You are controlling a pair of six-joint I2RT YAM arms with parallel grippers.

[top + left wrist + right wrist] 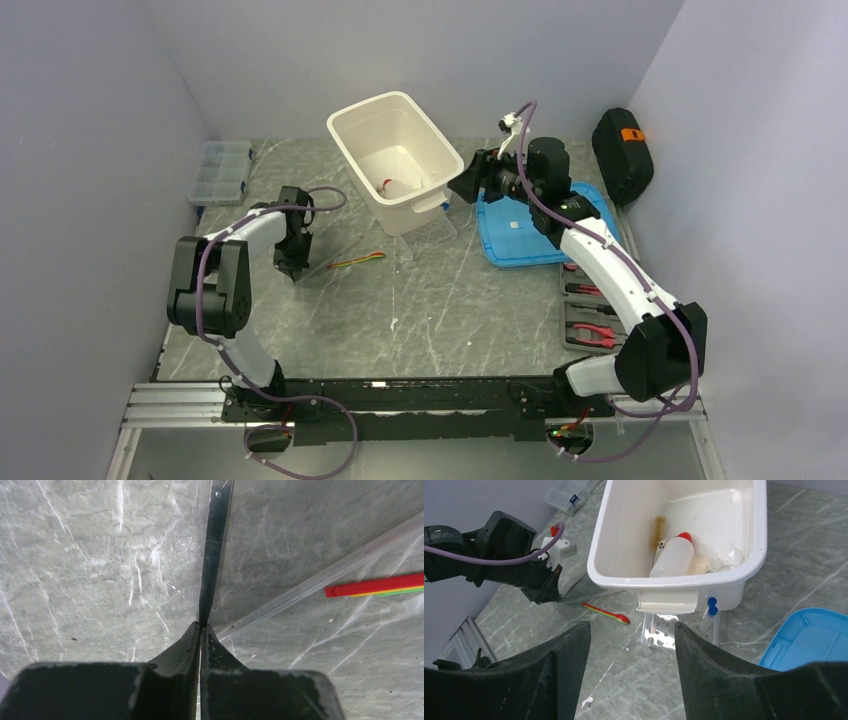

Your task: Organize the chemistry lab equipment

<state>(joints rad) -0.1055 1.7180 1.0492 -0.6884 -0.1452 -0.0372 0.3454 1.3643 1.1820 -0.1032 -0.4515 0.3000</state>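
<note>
My left gripper [202,626] is low over the table left of centre [293,268], its jaws shut on the near end of a thin dark metal strip [212,555] that runs away from the fingertips. A clear rod [320,580] and a red, yellow and green spoon [375,585] lie just to its right. My right gripper [631,625] hangs open and empty by the white bin [348,122]. The bin holds the squeeze bottle with red nozzle [672,557], a brush [658,530] and a clear glass dish [725,556]. The clear tube rack [661,632] with blue-capped vials [710,611] stands against the bin's front.
A blue tray [525,235] lies right of the bin, below my right arm. A black case [622,150] sits at the back right, and red-handled hand tools [590,310] lie along the right edge. A clear organizer box [220,172] is at the back left.
</note>
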